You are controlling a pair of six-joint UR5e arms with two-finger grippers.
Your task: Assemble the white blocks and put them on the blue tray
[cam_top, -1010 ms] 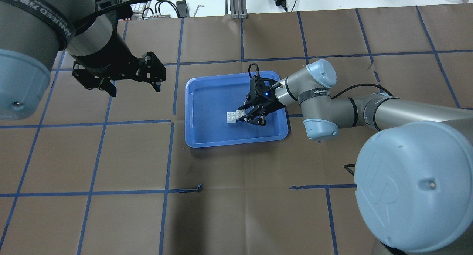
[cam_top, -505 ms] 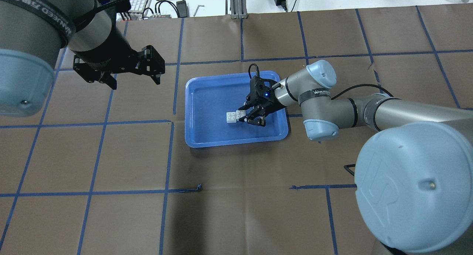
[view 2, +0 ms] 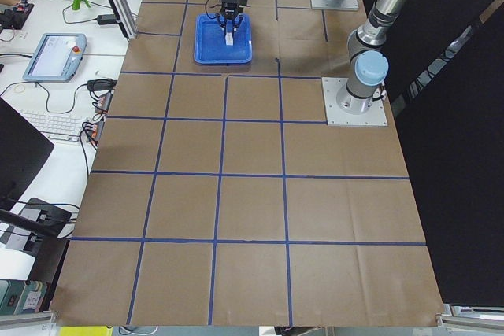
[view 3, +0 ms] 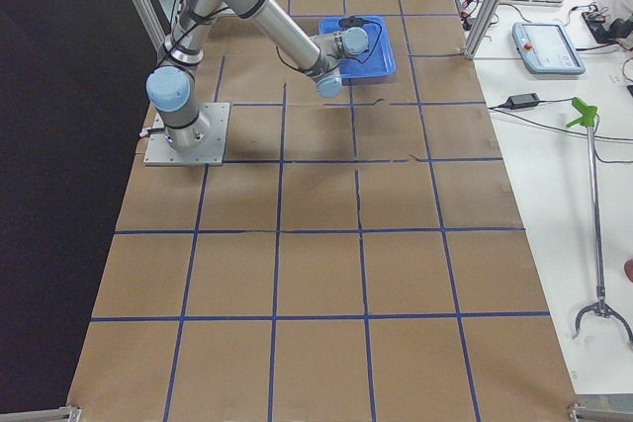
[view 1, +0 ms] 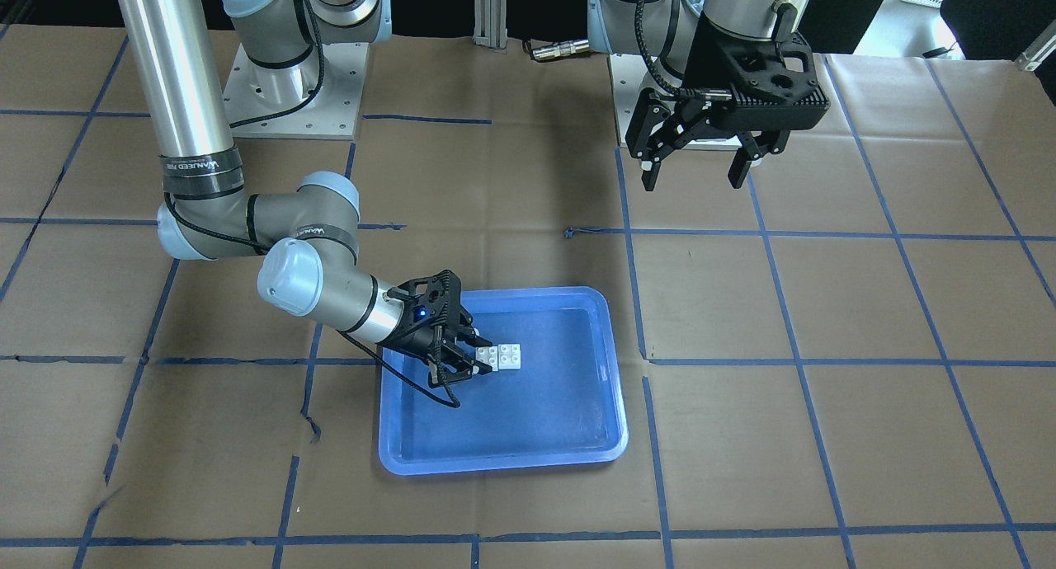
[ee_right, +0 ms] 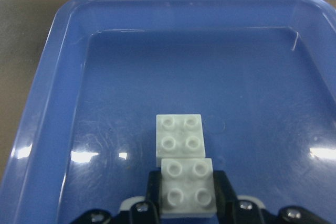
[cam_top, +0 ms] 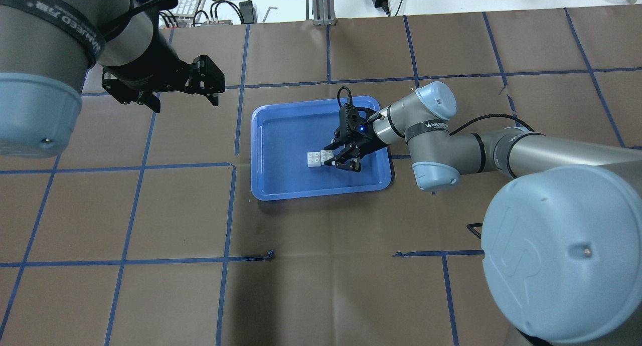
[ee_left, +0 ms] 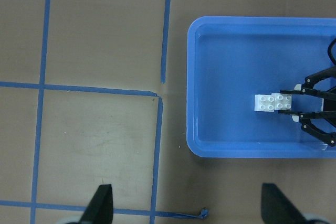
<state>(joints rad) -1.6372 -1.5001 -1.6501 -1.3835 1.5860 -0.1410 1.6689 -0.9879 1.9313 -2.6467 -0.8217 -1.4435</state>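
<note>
The two white blocks (cam_top: 317, 158) are side by side inside the blue tray (cam_top: 286, 130) at mid-table. My right gripper (cam_top: 330, 157) reaches into the tray from the right and is shut on the nearer block (ee_right: 187, 187), with its pads against that block's sides. The other block (ee_right: 180, 136) sticks out ahead of the fingers. The blocks are at the tray's bottom; I cannot tell whether they touch it. The blocks (view 1: 502, 357) and tray (view 1: 536, 420) also show in the front view. My left gripper (cam_top: 165, 93) is open and empty, high above the table left of the tray (ee_left: 236, 51).
The table is covered with brown paper marked by a blue tape grid. A keyboard and cables (cam_top: 190, 5) and a metal post (cam_top: 321, 5) lie past the far edge. The arm bases (view 1: 297, 91) stand at the robot's side of the table.
My left gripper has moved toward the table's far edge, staying open. The right gripper and the blocks have not visibly moved.
</note>
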